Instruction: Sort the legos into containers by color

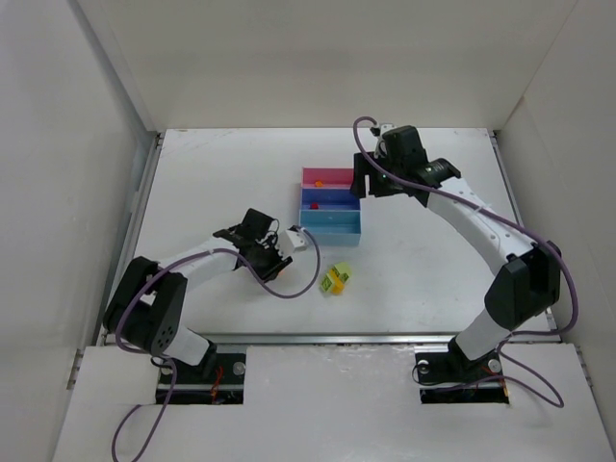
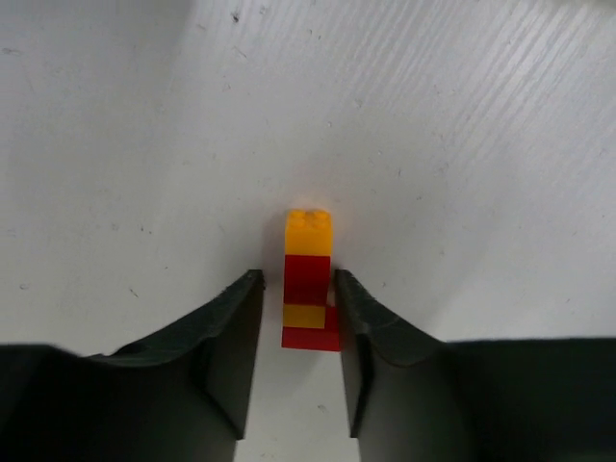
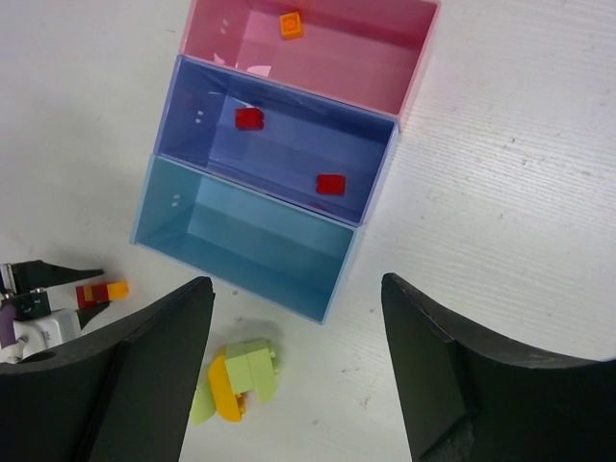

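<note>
A small stack of red and orange legos (image 2: pixel 308 279) lies on the white table between the fingers of my left gripper (image 2: pixel 296 281). The right finger touches it and a thin gap shows on the left, so the gripper is open, only narrowly. The right wrist view shows the same stack (image 3: pixel 104 290) at the left gripper's tips. My right gripper (image 3: pixel 292 284) hangs wide open and holds nothing above the containers: a pink bin (image 3: pixel 366 67) holding an orange brick (image 3: pixel 290 24), a dark blue bin (image 3: pixel 289 144) with two red bricks (image 3: pixel 249 117), and a light blue bin (image 3: pixel 241 236). A lime-green and orange clump (image 3: pixel 241 380) lies in front of the tray.
From above, the tray (image 1: pixel 330 227) sits mid-table, with the left gripper (image 1: pixel 304 238) just to its left and the right gripper (image 1: pixel 390 191) at its right side. The lime clump (image 1: pixel 336 280) lies nearer the arms. White walls enclose the table.
</note>
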Action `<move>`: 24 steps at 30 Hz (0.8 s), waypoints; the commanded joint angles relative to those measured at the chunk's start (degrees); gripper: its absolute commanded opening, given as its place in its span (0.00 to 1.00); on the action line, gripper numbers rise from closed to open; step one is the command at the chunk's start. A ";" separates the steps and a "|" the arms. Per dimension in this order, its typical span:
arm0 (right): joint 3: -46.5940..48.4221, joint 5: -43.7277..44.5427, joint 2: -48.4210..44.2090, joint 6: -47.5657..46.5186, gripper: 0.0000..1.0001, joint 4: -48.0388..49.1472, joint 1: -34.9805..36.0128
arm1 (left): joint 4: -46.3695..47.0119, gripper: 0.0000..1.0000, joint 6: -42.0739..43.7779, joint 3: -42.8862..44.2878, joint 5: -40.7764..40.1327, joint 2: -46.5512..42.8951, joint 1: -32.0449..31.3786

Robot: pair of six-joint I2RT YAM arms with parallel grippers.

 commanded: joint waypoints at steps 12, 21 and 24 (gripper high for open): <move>1.27 -1.64 -3.85 -0.40 0.76 0.47 -0.27 | -7.99 0.00 -1.27 9.19 2.65 -3.03 0.54; 5.15 -12.62 -5.78 2.94 0.76 2.47 -2.98 | -20.39 0.00 -3.64 29.94 7.22 -4.45 0.55; 5.15 -18.35 -5.78 4.78 0.75 4.68 -3.61 | -19.27 0.00 -6.53 37.06 6.53 -2.87 -0.85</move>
